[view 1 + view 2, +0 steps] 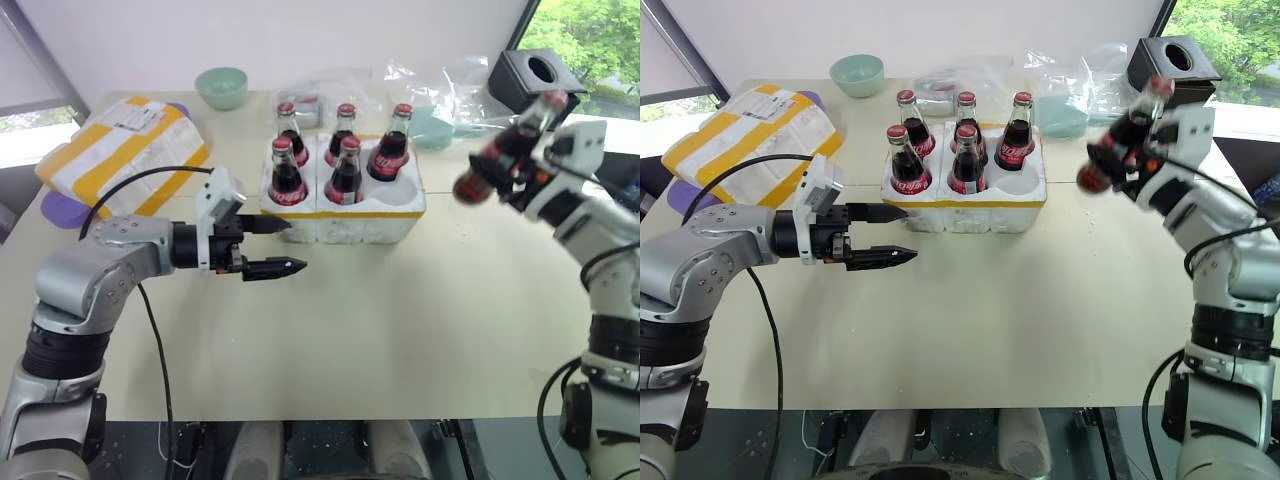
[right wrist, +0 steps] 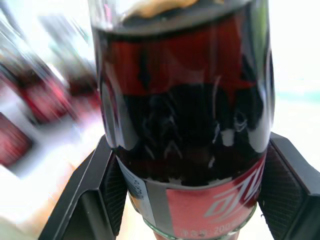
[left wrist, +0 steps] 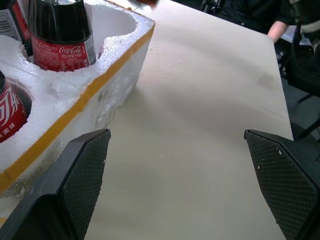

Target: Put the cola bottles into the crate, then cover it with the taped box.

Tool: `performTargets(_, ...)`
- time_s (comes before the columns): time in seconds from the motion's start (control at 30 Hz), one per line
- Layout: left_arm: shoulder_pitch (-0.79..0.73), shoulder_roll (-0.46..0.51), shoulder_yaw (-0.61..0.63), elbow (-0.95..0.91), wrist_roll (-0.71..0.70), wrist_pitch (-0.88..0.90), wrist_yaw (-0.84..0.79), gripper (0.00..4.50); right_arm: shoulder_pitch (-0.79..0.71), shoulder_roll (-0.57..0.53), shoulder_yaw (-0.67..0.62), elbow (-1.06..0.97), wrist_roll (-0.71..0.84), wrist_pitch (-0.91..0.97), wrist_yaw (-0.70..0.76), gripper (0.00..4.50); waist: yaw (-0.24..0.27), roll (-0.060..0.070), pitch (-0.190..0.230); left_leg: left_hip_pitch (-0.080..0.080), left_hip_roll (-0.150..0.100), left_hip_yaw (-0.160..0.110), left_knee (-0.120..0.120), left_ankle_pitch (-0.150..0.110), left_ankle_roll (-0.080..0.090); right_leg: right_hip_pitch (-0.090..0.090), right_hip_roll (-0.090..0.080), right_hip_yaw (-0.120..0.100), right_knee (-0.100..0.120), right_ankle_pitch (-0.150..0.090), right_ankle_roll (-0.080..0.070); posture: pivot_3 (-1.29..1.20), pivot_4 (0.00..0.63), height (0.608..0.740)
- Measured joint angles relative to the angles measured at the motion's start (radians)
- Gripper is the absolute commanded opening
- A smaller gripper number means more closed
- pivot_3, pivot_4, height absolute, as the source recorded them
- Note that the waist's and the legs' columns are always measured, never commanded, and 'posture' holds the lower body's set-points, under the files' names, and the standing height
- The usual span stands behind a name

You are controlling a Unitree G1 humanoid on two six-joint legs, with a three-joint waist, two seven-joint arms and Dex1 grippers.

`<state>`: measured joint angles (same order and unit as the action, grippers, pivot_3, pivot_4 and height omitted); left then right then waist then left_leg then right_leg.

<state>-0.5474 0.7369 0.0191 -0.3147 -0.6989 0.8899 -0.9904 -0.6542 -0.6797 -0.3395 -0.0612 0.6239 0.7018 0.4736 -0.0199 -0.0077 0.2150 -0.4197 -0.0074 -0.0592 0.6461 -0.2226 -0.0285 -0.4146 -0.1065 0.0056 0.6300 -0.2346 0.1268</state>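
Observation:
The crate point(image 1: 360, 226), a low white foam block with a yellow band, stands mid-table with several cola bottles point(image 1: 287, 172) upright in its wells. Its front right well point(image 1: 394, 191) is empty. My right gripper point(image 1: 522, 172) is shut on another cola bottle point(image 1: 495, 160), held tilted in the air to the right of the crate, cap pointing up and away; the fingers point(image 2: 97, 185) clamp the glass at the label. My left gripper point(image 1: 297, 245) hangs open and empty beside the crate's front left corner, pointing right. The taped box point(image 1: 125, 150) lies at the far left.
A green bowl point(image 1: 221, 87) sits at the back, with clear plastic bags point(image 1: 440, 85) and a teal dish point(image 1: 432, 128) behind the crate. A black box point(image 1: 530, 72) stands at the back right. A person point(image 3: 292, 22) sits past the table's right edge.

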Motion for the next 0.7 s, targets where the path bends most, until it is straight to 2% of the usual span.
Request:
performTargets(0.17,0.003,0.000,0.003,-0.003,-0.004,0.000,0.022,4.50,-0.095,0.035,0.042,-0.029,0.047,0.057,-0.004,2.78,0.006,0.000,0.000,-0.001,0.000,0.000,0.000,0.000,0.000,0.000,0.000,0.000,-0.001,0.000,0.000,0.00,0.150,0.739)
performTargets(0.33,0.012,0.000,0.009,-0.013,-0.013,0.000,0.045,4.50,-0.089,0.059,0.133,-0.011,0.021,0.067,0.023,2.78,0.007,0.000,0.000,-0.006,0.000,0.000,0.001,0.000,0.000,-0.005,0.000,0.000,0.000,0.000,0.000,0.00,0.150,0.739)
performTargets(0.7,0.031,0.008,0.035,-0.015,-0.022,-0.002,0.065,4.50,-0.052,0.099,0.164,-0.006,-0.022,0.028,0.048,2.78,0.001,-0.001,0.000,-0.006,0.001,0.000,0.001,0.000,0.000,-0.007,0.001,0.001,0.001,0.001,-0.001,0.00,0.150,0.739)
